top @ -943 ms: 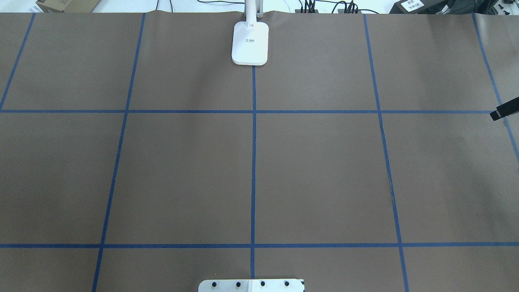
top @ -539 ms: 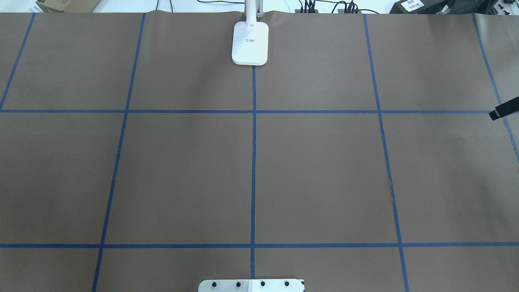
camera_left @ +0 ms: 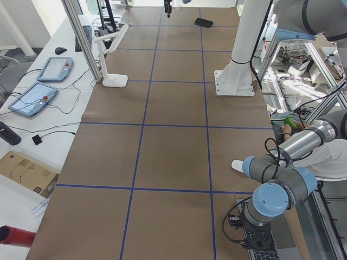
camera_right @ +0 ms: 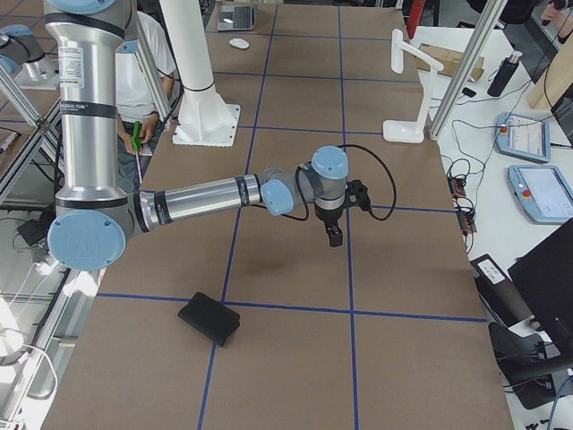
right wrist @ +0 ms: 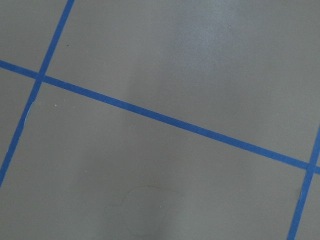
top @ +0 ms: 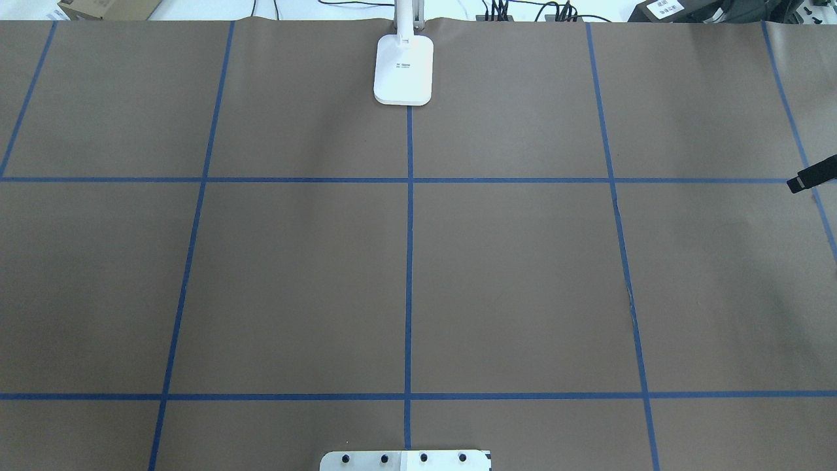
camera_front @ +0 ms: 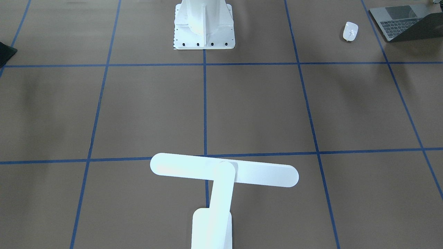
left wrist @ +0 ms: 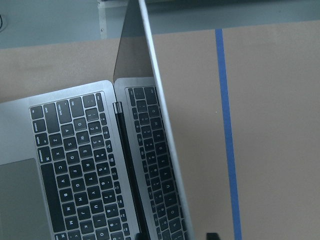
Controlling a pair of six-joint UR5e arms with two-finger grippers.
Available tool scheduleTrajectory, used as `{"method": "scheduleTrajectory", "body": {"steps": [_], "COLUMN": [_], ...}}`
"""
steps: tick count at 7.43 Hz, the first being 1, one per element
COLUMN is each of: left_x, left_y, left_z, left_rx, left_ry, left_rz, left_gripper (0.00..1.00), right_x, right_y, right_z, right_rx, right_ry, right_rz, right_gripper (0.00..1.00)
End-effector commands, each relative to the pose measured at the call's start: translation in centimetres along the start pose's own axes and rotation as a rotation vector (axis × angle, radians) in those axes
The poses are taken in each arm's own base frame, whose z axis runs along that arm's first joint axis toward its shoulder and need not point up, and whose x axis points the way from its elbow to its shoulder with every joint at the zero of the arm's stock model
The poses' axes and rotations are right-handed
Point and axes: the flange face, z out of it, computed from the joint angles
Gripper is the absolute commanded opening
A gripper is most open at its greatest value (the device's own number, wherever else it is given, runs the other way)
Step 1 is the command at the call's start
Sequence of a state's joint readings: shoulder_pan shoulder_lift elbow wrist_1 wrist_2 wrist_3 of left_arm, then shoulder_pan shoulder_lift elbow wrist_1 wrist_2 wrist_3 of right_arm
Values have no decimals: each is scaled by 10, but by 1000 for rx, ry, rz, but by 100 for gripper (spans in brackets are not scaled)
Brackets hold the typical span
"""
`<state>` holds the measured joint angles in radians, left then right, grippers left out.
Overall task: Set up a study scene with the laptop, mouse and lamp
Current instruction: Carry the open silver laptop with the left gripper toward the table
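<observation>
The left claw [camera_left: 258, 246] hangs over the open laptop [left wrist: 75, 165] at the table's [top: 523, 275] near left corner. Whether it or the right claw [camera_right: 333, 236] is open, I cannot tell. Next, I think, it must grip the laptop's edge.

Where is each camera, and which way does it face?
Front-facing: across the table, facing the pedestal; no arms.
Overhead: over the pedestal's edge, looking forward to the lamp.
Left: table end, looking along it; left arm near.
Right: opposite end; right arm near.
Left wrist: down on the laptop.
Right wrist: down on blue tape.
Shared: both side views show the lamp.
</observation>
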<state>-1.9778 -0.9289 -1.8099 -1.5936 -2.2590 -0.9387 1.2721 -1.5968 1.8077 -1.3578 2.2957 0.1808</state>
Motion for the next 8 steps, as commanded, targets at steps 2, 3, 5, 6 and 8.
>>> {"method": "scheduleTrajectory", "body": {"steps": [2,3,5,6,8], "left_x": [27,41,90,122,218], "left_y": [24,30,30,30,71], "left_z": [-41,-57,-89,-106,-121], "left_rx": [-13,-7,35,53,-20], "left_ry": [15,29,86,109,142], "left_rz": [9,19,84,120,201], "left_gripper": [0,0,0,0,0], "right_x": [0,1,2,3,6], "right_y": [0,1,1,2,6], "right_z": [0,2,2,4,6], "right_rx": [-1,-4,-6,-9,-15], "right_ry": [-2,-2,-4,-4,5], "right_rz": [2,5,6,9,13], "right_gripper": [100,100,100,100,100]}}
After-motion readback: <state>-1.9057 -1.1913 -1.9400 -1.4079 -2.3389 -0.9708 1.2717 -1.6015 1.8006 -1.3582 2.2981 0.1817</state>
